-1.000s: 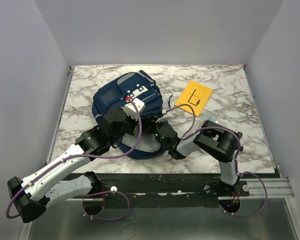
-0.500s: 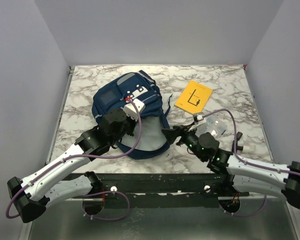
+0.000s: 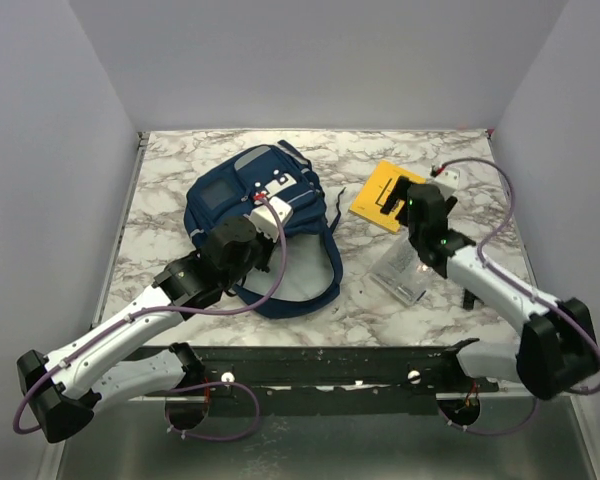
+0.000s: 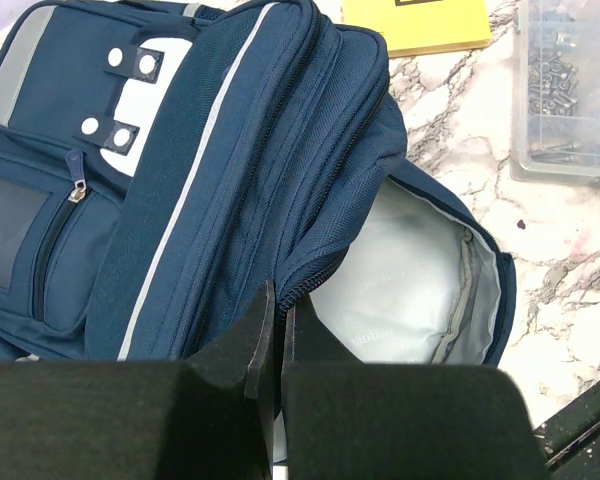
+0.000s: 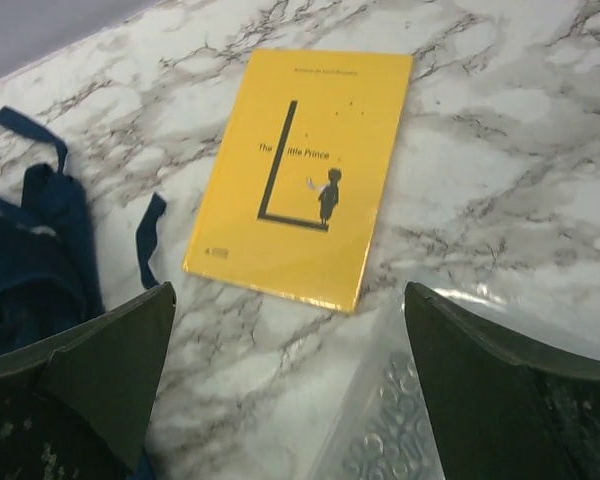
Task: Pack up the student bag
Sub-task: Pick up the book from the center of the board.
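The student bag [image 3: 242,195] lies at the left middle of the table, navy with pale grey stripes. Its main opening [image 4: 405,290] gapes toward the near edge and shows a white lining. My left gripper [image 3: 270,258] is shut on the zipper edge of that opening [image 4: 298,285], holding it up. My right gripper [image 3: 398,195] hangs open over the near edge of a yellow book [image 5: 305,190], with nothing between its fingers [image 5: 120,360]. A clear plastic case lies just in front of the book.
The clear plastic case holds small metal parts and lies under my right wrist. Loose navy straps [image 5: 148,235] trail from the bag toward the book. Walls stand close to the table on three sides.
My right arm has swung away from the bag's opening, out to the right and back over the yellow book, its jaws opening wide. The left gripper has kept its hold.
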`<state>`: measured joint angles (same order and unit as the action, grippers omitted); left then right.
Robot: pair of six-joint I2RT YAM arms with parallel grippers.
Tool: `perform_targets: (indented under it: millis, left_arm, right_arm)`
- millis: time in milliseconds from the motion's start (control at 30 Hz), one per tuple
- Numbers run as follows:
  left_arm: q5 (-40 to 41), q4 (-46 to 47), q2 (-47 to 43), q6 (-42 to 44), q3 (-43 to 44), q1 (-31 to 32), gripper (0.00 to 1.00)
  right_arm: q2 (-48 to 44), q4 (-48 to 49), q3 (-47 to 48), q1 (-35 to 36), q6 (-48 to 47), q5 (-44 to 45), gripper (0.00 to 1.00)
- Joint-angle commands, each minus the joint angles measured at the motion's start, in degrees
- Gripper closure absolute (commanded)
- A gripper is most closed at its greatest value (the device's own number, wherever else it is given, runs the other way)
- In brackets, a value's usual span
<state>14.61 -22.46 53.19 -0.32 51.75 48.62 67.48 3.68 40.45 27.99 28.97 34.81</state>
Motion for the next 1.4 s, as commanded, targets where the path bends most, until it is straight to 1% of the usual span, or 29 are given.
perform_targets:
  millis: [0,100,167,267,333,433,467,567,600,667,767,833,933,967,1000,1033,1133,1267,1367]
  left_arm:
    - [0.7,2.9,-0.1,-0.3,2.4,0.2,1.0]
    - [-0.7,1.9,0.5,0.1,3.0,0.3,1.0]
    - [-2.8,1.3,0.6,0.1,3.0,0.3,1.0]
    - [-5.5,1.3,-0.3,3.4,2.4,0.7,1.0]
    - [-5.8,1.5,-1.6,6.8,1.1,1.7,1.0]
    - [3.6,1.8,-3.8,10.8,-2.0,5.8,1.0]
    - [4.0,0.1,-4.5,10.9,-2.5,6.3,1.0]
    - [5.3,-6.6,-6.9,5.4,-3.7,6.4,1.0]
    - [4.4,-8.9,-7.8,3.3,-4.0,6.4,1.0]
    - [-1.2,-12.4,-9.6,1.5,-3.9,6.4,1.0]
    - [-7.0,-16.9,-10.2,-2.9,-1.6,6.3,0.53]
    - [-11.2,-18.0,-9.8,-5.7,1.5,6.3,0.36]
    - [-21.6,-15.2,-7.9,-9.6,6.4,6.3,0.2]
    - [-23.9,-13.5,-6.6,-11.3,8.2,6.3,0.18]
    - [-25.2,-10.7,-4.6,-13.5,10.1,6.3,0.17]
    - [-24.8,-7.8,-2.6,-17.1,11.3,6.3,0.17]
    - [-19.0,1.3,5.9,-30.1,13.8,6.2,0.18]
    - [-17.0,4.3,21.6,-41.9,21.4,4.7,0.19]
    - [-17.1,2.1,35.3,-47.2,31.3,2.9,0.19]
  right_arm:
    - [13.8,-11.9,12.3,-11.3,3.9,-22.6,0.0]
    - [23.3,-12.3,18.8,-18.6,5.4,-39.4,0.0]
    - [28.7,-11.3,22.1,-21.0,4.4,-43.9,0.0]
    - [34.0,-11.1,27.3,-21.6,0.6,-40.0,0.0]
    - [37.5,-11.5,30.8,-22.6,-0.8,-39.7,0.0]
    - [42.4,-13.9,36.0,-25.4,-0.9,-42.4,0.0]
    - [43.4,-14.2,37.3,-26.1,-0.8,-43.9,0.0]
    - [44.8,-13.5,39.6,-27.3,-2.0,-46.1,0.0]
    - [45.1,-13.6,40.6,-27.3,-2.8,-45.4,0.0]
    - [45.9,-13.7,42.5,-27.3,-4.1,-43.7,0.0]
    - [48.3,-14.9,46.2,-27.4,-5.8,-42.4,0.0]
    - [50.2,-16.6,48.9,-27.6,-6.3,-42.7,0.0]
    - [52.0,-16.2,50.1,-29.2,-7.3,-44.6,0.0]
    - [52.7,-16.2,50.5,-29.9,-7.4,-45.4,0.0]
    - [53.6,-16.1,51.1,-30.5,-7.6,-47.0,0.0]
    - [54.6,-15.9,51.9,-31.3,-7.7,-48.7,0.0]
    - [57.7,-16.6,55.5,-33.0,-7.8,-52.8,0.0]
    - [61.5,-17.8,60.6,-33.5,-10.5,-55.4,0.0]
    - [63.4,-19.5,63.2,-33.7,-12.6,-55.4,0.0]
